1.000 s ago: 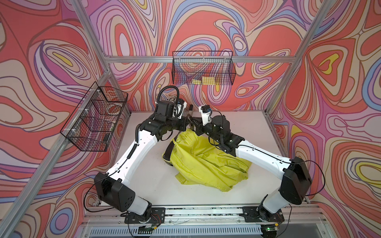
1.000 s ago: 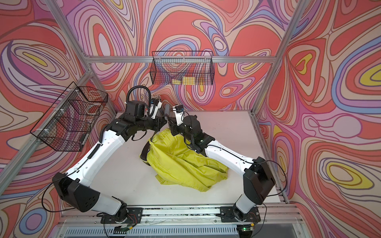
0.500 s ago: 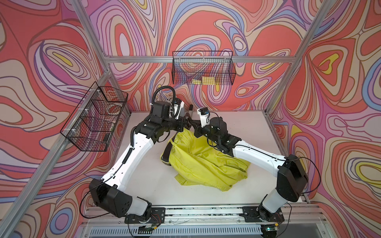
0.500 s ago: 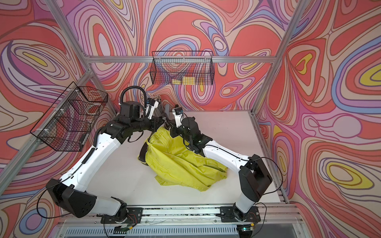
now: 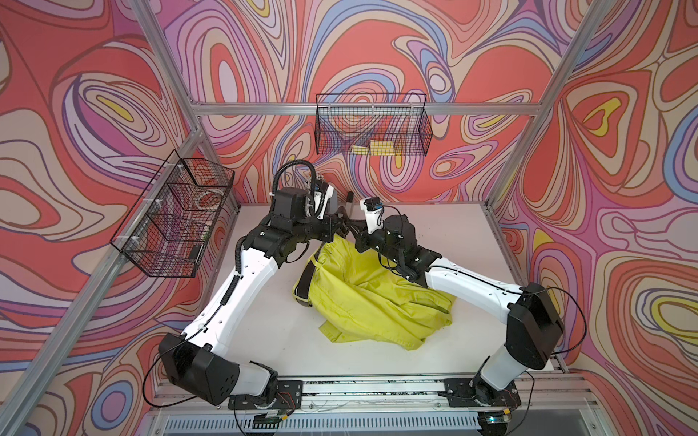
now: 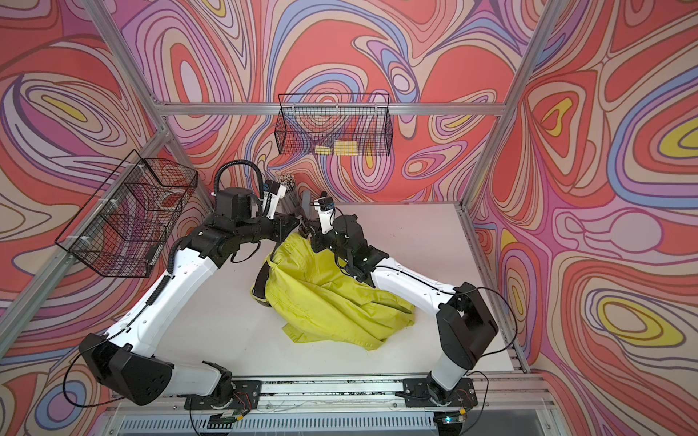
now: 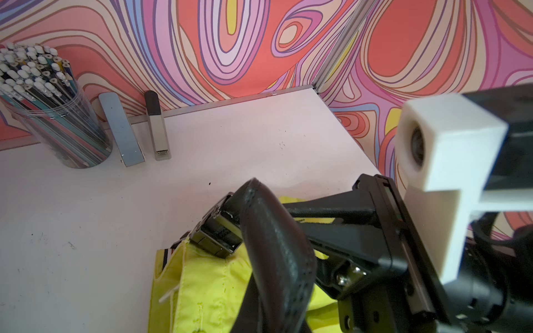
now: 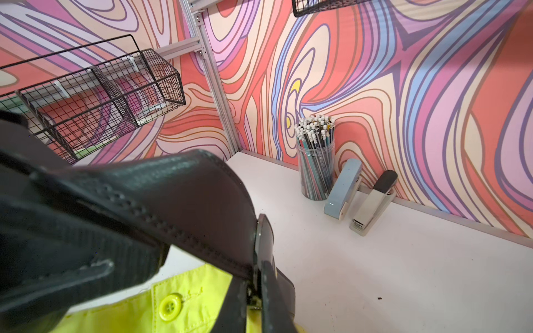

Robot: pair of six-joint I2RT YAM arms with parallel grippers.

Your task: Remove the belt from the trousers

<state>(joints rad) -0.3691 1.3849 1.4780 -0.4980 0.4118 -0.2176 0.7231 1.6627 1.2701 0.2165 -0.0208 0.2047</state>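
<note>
Left gripper (image 5: pixel 341 226) is clamped tight on the belt (image 7: pixel 277 253). Its arm has edged further left over the last second, while the trousers (image 5: pixel 370 298), bunched mid-table, barely shifted, so I read it as the belt sliding, not dragging cloth. Right gripper (image 5: pixel 354 232) is nearly closed, seemingly pinching the belt by the buckle (image 7: pixel 219 235). Only the wrist views show the buckle. The top views show the belt round the waistband (image 5: pixel 304 279).

No text, label, brand, number or sign can be read in any of the views.
</note>
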